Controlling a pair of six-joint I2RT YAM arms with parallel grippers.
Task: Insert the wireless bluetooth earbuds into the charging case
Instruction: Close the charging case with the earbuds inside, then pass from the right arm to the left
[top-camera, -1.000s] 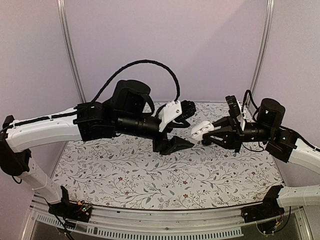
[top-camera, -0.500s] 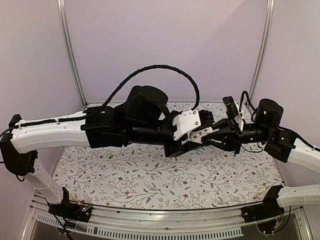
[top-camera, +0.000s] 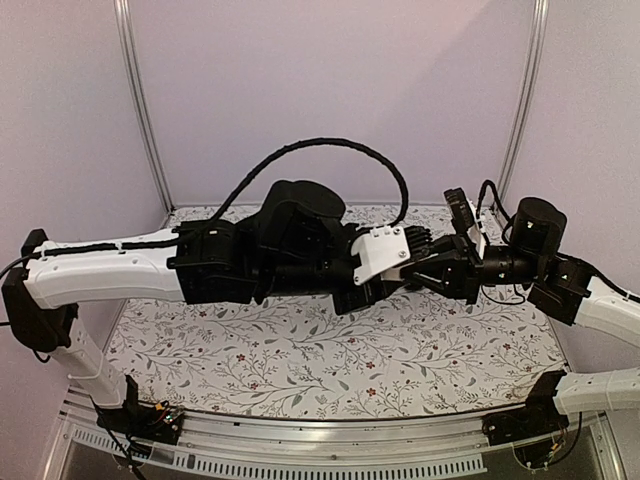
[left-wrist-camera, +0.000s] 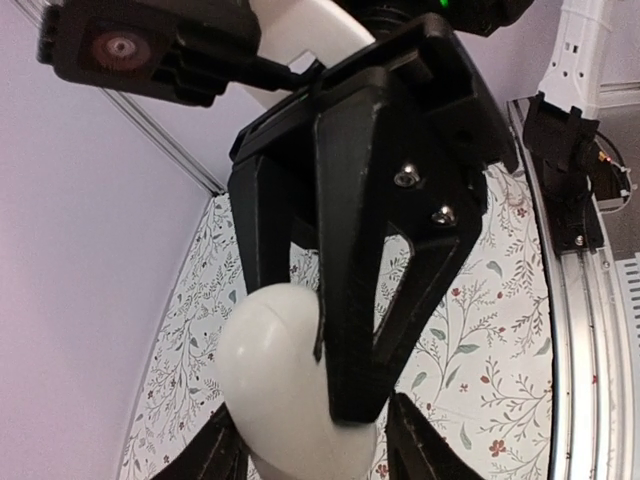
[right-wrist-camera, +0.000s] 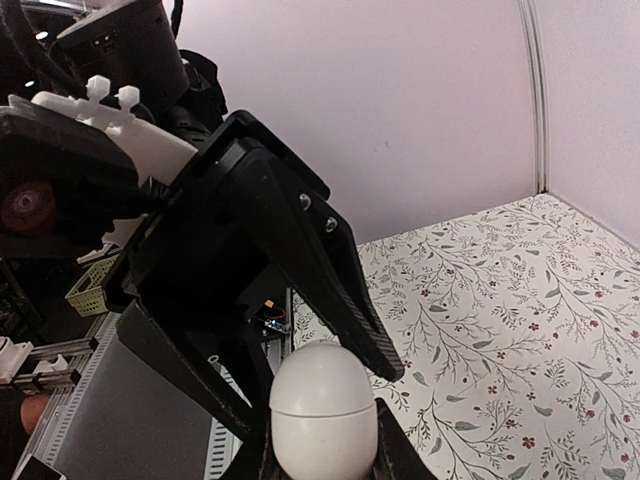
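Earbuds: not to be made out in any view; I cannot tell where they sit.

Charging case (right-wrist-camera: 322, 400): white, smooth, egg-shaped shell with a soft sheen and one fine seam ringing it. It hangs in the air above the table, where the two arms meet nose to nose.

Right gripper (right-wrist-camera: 322, 455): black hard-plastic fingers pinched on the case.

Left gripper (left-wrist-camera: 315, 455): comes at the same case from the opposite side, one finger on each flank, close to the shell. Whether they press on it cannot be told.

Fingers on both: wedge-shaped struts, matte black, small silver screw heads.

Left wrist carries a white angular camera mount (top-camera: 383, 250); a black ribbed cable (top-camera: 330, 148) arches over it.

Table (top-camera: 250, 350): white cover printed with grey-green leafy sprigs and tiny red flowers.
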